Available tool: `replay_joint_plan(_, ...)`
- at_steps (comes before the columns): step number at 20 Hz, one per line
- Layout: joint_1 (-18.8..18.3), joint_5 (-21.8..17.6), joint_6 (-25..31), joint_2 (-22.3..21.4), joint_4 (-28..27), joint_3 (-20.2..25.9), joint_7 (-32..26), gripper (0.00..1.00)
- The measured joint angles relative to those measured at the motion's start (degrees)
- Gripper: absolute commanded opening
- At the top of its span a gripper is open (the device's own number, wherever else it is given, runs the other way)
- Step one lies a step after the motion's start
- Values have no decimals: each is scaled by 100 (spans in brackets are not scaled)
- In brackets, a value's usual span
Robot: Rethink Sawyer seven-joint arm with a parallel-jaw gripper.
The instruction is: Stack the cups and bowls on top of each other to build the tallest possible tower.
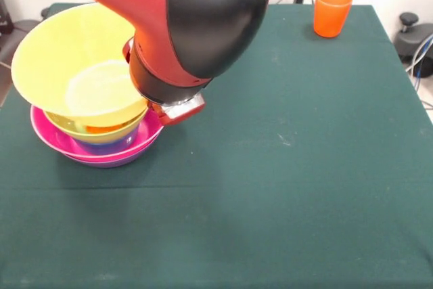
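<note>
My gripper holds a large yellow bowl tilted toward the camera above the tower at the table's left. Below it sit a light green bowl, a sliver of orange, a blue bowl, a wide pink bowl and a purple bowl at the bottom. The red and black arm comes down right against the yellow bowl's right rim. My gripper is mostly hidden behind the wrist, with only a silver part showing. An orange cup stands upright alone at the far right.
The green table ends close to the tower on the left. Cables and dark equipment lie off the table's right edge.
</note>
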Motion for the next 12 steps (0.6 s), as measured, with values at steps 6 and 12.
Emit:
replay_joint_plan(6,65,0,-4,-58,216,2,0,0)
replay_joint_plan(12,137,0,-218,-187,527,7,0,0)
